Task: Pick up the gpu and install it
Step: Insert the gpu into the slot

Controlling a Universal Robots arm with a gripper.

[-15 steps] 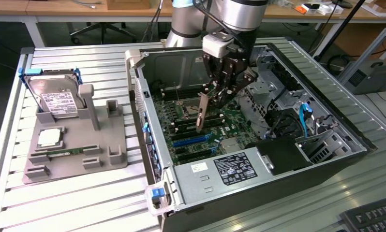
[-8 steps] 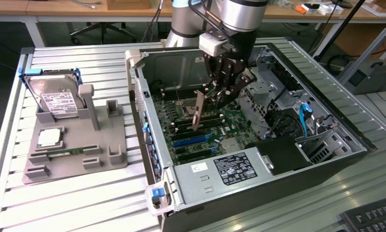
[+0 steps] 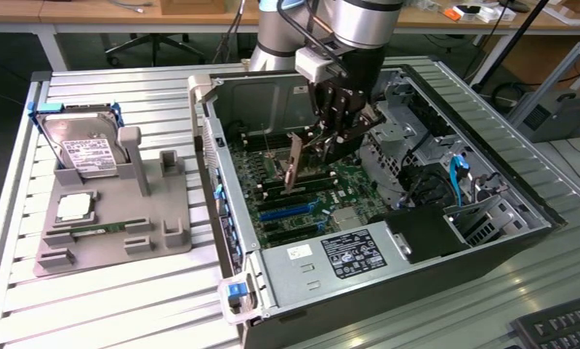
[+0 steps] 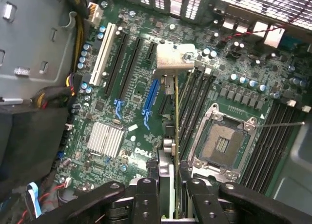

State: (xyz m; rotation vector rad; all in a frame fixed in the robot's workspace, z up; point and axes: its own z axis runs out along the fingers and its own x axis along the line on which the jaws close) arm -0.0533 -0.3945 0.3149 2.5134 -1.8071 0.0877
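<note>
Hovering over the motherboard (image 3: pixel 300 196) at the exterior frame's centre, the gripper (image 3: pixel 336 138) is clamped on the gpu (image 3: pixel 294 161), carried edge-down inside the open computer case (image 3: pixel 522 218). Installation is in hand, judging by this; seating calls for lining its edge with an expansion slot (image 4: pixel 150 98) (blue, mid-frame). The card looks thin and copper-brown, with a silvery bracket (image 4: pixel 174 58).
</note>
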